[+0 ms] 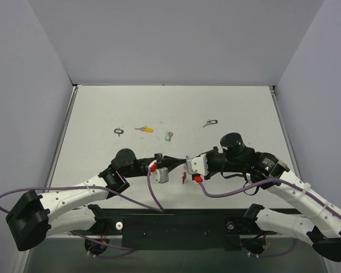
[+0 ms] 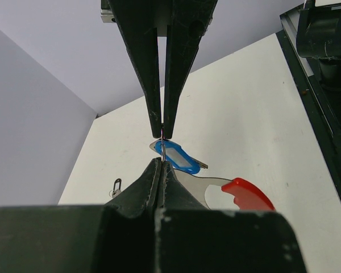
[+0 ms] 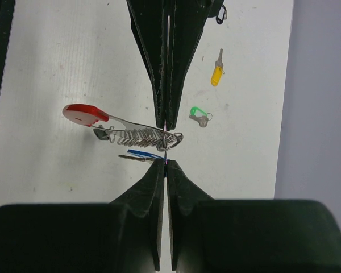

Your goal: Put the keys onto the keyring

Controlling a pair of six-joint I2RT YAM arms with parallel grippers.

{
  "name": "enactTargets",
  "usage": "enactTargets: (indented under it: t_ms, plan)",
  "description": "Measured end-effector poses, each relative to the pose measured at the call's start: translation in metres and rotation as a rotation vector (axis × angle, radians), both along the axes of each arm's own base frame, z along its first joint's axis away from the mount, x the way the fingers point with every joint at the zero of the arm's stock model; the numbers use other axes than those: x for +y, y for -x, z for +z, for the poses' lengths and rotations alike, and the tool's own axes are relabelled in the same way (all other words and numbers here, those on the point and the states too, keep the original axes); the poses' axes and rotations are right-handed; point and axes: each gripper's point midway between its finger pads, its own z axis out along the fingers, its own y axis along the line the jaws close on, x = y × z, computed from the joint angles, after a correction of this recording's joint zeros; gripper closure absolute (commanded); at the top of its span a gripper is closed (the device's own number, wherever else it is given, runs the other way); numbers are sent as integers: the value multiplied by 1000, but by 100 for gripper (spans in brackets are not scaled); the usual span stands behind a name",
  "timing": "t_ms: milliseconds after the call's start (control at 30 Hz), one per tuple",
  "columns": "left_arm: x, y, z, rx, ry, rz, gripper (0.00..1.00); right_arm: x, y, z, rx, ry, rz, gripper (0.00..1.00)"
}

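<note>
Both grippers meet well above the table's near middle. In the left wrist view my left gripper [image 2: 163, 149] is shut on a thin wire ring seen edge-on. Just behind it lie the blue-tagged key [image 2: 181, 158] and the keyring's red tag [image 2: 247, 193]. In the right wrist view my right gripper [image 3: 166, 142] is shut on the same ring of the keyring [image 3: 137, 135]. Its silver chain-like body runs left to the red tag [image 3: 82, 114], with the blue key [image 3: 139, 154] edge-on below. From above, the left gripper [image 1: 175, 160] and the right gripper [image 1: 187, 161] nearly touch.
Other keys lie farther back on the white table [image 1: 238, 108]: a yellow-tagged key [image 1: 145, 129], a green-tagged key [image 1: 169, 136] and a dark-tagged one [image 1: 209, 122]. A small black loop tag [image 1: 119, 131] rests at the left. Purple cables hang from both wrists.
</note>
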Motion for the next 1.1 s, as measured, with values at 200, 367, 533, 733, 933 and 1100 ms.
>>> enactTargets:
  t_ms: [200,367,533,733,933,1100]
  plan:
    - [0,0,0,0,0,0,100,3,-2,3,-6,-17,-4,100]
    - [0,0,0,0,0,0,100,4,-1,4,-1,-23,-3,100]
    - [0,0,0,0,0,2,100,5,0,4,2,-24,-2,100]
    - [0,-2,-1,-3,-5,9,100,5,-1,4,4,-25,-5,100]
    - [1,-4,-2,-7,-9,22,100,4,-1,4,5,-24,-9,100]
    - [1,-5,-2,-13,-10,26,100,4,-1,4,5,-24,-9,100]
